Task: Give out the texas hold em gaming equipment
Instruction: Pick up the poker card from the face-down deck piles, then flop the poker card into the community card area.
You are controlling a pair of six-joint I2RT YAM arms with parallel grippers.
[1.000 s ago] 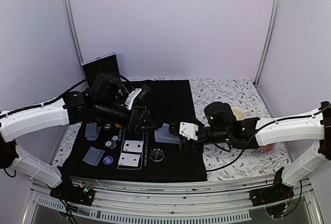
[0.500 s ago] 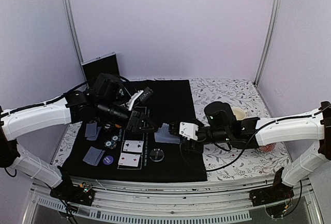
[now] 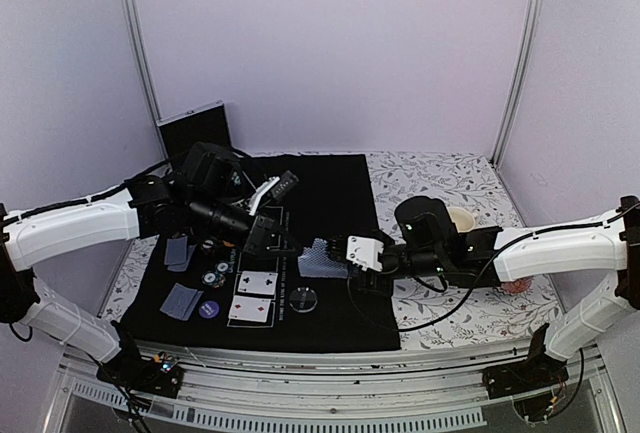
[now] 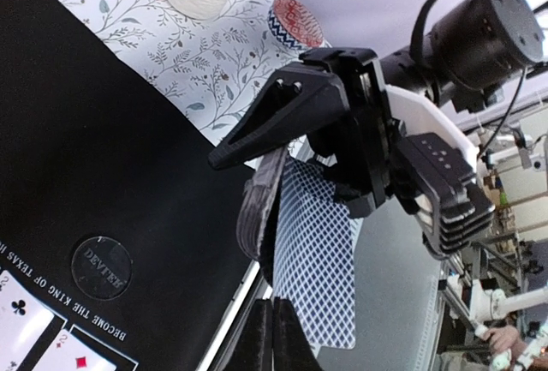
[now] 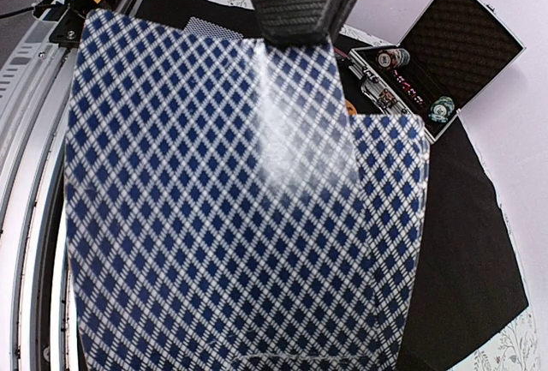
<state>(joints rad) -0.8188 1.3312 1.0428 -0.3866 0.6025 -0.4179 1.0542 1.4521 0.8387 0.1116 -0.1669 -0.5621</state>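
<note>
My right gripper (image 3: pixel 340 256) is shut on a deck of lattice-backed playing cards (image 3: pixel 318 258), held above the black mat. In the left wrist view the deck's stacked edge (image 4: pixel 257 204) sits between its black fingers. My left gripper (image 3: pixel 283 245) is shut on the far edge of the top card (image 4: pixel 318 255), which sits a little offset from the deck. In the right wrist view the card backs (image 5: pixel 223 217) fill the frame, and the left gripper's textured fingertips (image 5: pixel 295 2) pinch their top edge. My right gripper's own fingers are hidden there.
On the black mat (image 3: pixel 330 188) lie two face-up cards (image 3: pixel 255 284), face-down cards (image 3: pixel 180 251), striped chips (image 3: pixel 215 278), a purple disc (image 3: pixel 208 308) and a clear disc (image 3: pixel 305 299). An open chip case (image 5: pixel 428 71) stands at the back left. A cream cup (image 3: pixel 460 219) and a patterned dish (image 4: pixel 295 21) sit on the floral cloth.
My left gripper has moved right to the deck and closed on the top card's edge. The right arm and deck have stayed still.
</note>
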